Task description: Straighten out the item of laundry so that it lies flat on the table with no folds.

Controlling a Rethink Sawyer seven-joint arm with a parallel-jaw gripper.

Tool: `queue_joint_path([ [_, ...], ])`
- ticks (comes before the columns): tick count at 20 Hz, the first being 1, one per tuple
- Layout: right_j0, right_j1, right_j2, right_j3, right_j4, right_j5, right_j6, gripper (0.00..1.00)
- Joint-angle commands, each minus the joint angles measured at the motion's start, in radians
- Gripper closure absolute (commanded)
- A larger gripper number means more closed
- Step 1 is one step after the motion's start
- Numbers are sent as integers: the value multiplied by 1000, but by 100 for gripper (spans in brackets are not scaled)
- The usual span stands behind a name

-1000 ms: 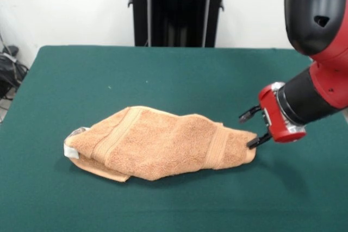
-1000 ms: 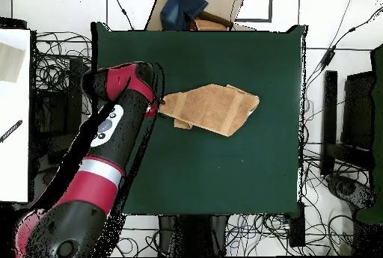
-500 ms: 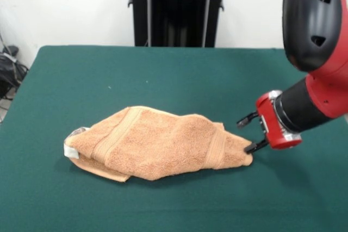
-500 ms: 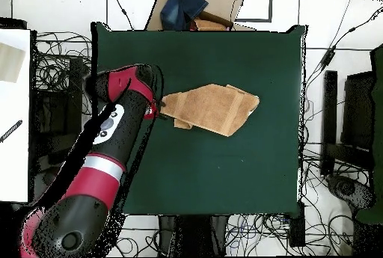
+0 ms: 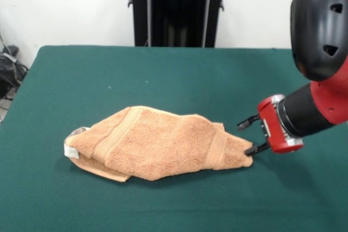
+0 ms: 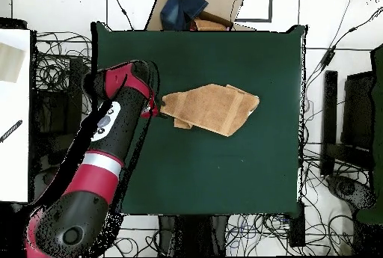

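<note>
The folded orange towel (image 5: pixel 157 145) lies bunched on the near half of the green table (image 5: pixel 163 74), its white tag (image 5: pixel 69 152), with no readable writing, at one end. At the other end the gripper (image 5: pixel 249 136) has its fingers spread, the lower one touching the towel's corner. Beyond the table stand the black pedestal (image 5: pixel 176 6) and a white wall (image 5: pixel 65 4).

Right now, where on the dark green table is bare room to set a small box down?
The dark green felt table is bare between the folded orange-tan terry towel and the far edge by the pedestal, and along the near edge. It is crowded at the towel's right tip, where the open red-and-black gripper sits.
</note>
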Motion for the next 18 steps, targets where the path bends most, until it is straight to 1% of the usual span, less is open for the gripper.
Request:
queue_joint_path([
  [1,-35,96,50,-59,1,-33,170,0],
  [6,-37,111,33,-76,0,-35,187,0],
  [11,-48,135,-8,-106,-16,-20,192,0],
  [15,-49,128,-5,-85,-26,-50,175,0],
  [16,-50,127,-3,-84,-25,-52,171,100],
  [18,-51,128,-4,-89,-27,-49,165,100],
])
